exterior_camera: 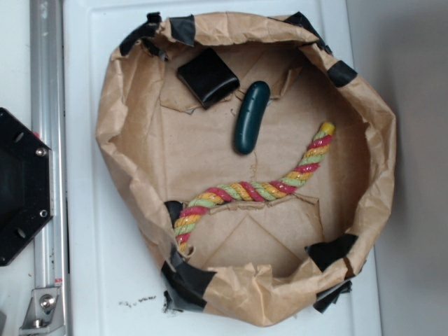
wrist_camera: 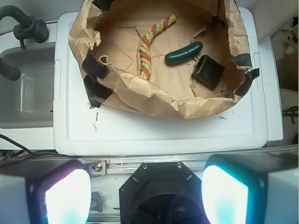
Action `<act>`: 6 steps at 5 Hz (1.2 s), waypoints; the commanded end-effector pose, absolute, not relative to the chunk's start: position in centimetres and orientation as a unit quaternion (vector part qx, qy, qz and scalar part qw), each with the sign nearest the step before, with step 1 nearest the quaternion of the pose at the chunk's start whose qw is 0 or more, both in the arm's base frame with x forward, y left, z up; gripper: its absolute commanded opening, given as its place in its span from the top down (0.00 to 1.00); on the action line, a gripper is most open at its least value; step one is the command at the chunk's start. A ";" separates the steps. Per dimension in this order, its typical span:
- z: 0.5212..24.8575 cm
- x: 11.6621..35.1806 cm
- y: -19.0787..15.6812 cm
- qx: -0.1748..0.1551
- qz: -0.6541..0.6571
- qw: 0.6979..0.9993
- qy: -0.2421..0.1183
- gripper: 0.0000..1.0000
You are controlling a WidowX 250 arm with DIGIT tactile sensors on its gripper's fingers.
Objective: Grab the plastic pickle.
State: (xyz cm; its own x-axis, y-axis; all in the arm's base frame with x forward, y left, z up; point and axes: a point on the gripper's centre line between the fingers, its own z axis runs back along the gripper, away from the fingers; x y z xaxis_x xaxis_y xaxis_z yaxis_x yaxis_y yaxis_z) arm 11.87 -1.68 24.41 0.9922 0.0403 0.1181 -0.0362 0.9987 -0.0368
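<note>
Approach not yet begun: the pickle lies untouched in the paper-lined bin.

In the exterior view the plastic pickle [exterior_camera: 251,117] lies on the brown paper floor of the paper bin [exterior_camera: 112,140], near its upper wall, just beside the black block [exterior_camera: 208,76] and a little apart from the twisted rope [exterior_camera: 259,189]; no gripper shows here. In the wrist view the gripper [wrist_camera: 145,198] hangs well back from the bin, over the rail at the edge of the white lid [wrist_camera: 159,130], its two pale fingers [wrist_camera: 67,196] set wide apart with nothing between them. The pickle [wrist_camera: 184,53] sits far ahead, between rope [wrist_camera: 148,46] and block [wrist_camera: 208,71]. The next move, by this reading, calls for reaching forward over the bin wall, lining the jaws across the pickle's narrow width, and descending clear of the block.
</note>
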 end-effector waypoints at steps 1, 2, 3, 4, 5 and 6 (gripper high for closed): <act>24.4 11.9 -1.7 -0.017 0.019 0.998 -0.060 0.00; 22.3 16.9 -1.0 -0.046 0.117 0.991 -0.050 0.00; 19.5 21.6 -1.0 -0.104 0.162 0.981 0.000 0.00; 16.4 24.9 -0.5 -0.080 0.283 0.956 -0.023 0.00; 13.1 25.5 1.0 -0.044 0.399 0.915 -0.040 0.00; 10.6 25.1 3.1 0.008 0.507 0.857 -0.092 0.00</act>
State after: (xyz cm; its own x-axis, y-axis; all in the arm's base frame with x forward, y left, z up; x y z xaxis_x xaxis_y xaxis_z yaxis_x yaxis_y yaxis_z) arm 25.05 2.08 9.83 0.4725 0.8694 0.1446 -0.8743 0.4831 -0.0474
